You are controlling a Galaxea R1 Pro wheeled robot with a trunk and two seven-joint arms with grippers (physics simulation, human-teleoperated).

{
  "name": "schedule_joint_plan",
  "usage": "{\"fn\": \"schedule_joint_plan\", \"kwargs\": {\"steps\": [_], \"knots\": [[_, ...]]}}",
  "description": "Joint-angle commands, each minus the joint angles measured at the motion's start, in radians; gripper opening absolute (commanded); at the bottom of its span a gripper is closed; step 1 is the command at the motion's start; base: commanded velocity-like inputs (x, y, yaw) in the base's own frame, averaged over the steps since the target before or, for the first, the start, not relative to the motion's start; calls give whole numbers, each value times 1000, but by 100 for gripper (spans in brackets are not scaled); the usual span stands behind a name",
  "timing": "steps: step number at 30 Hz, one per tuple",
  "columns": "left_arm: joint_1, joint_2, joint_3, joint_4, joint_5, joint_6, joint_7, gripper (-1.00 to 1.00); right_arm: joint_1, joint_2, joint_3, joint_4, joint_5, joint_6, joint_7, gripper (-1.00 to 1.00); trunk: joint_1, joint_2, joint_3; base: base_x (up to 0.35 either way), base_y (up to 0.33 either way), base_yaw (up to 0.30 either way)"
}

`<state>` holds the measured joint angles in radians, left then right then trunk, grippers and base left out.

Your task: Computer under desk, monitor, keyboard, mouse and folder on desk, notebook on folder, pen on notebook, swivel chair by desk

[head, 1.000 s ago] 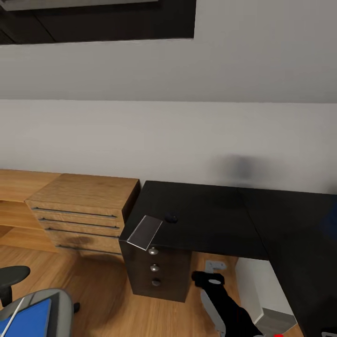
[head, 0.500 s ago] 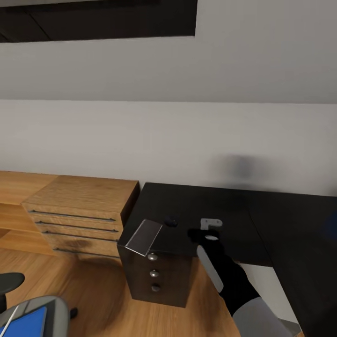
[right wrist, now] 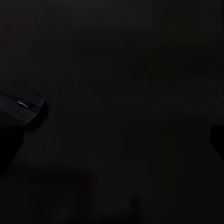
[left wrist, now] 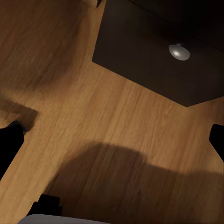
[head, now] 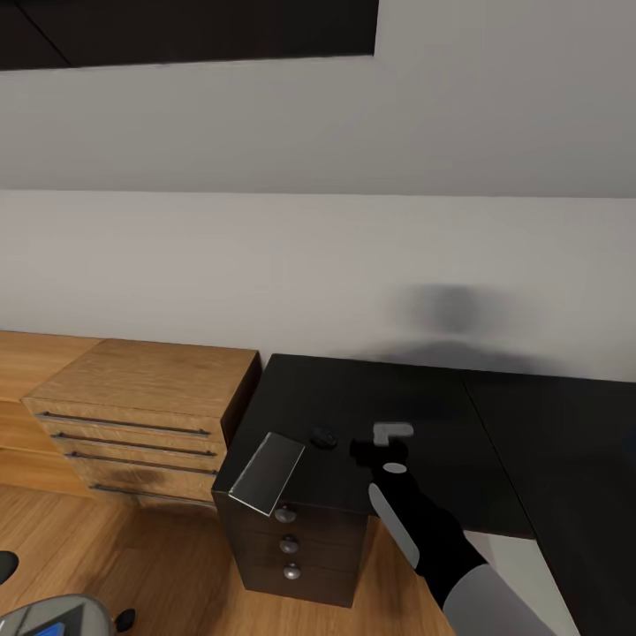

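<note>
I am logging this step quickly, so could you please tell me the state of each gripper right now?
Left gripper: open, holding nothing, above the floor.
Right gripper: over the desk near the mouse; cannot tell.

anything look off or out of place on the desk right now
Yes: a flat grey panel lies tilted at the desk corner, overhanging the edge above the drawers; I cannot tell what it is. The mouse sits alone beside it, near the right gripper.
</note>
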<state>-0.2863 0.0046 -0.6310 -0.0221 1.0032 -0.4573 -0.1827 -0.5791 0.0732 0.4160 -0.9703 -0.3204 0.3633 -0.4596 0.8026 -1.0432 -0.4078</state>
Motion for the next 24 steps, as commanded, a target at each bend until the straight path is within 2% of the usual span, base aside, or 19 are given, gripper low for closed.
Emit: {"fn": "schedule_joint_plan", "kwargs": {"steps": [1, 9, 24], "knots": [[-1, 0, -5, 1, 11, -1, -6, 100, 0, -1, 4, 8, -7, -5, -7, 100, 0, -1, -1, 18, 0, 0], [-1, 0, -6, 1, 11, -1, -7, 100, 2, 4, 6, 22, -9, -38, -6, 100, 0, -1, -2, 6, 0, 18], [-1, 0, -6, 1, 11, -1, -6, 100, 2, 4, 6, 27, -7, -59, -7, 100, 0, -1, -19, 0, 0, 179]]}}
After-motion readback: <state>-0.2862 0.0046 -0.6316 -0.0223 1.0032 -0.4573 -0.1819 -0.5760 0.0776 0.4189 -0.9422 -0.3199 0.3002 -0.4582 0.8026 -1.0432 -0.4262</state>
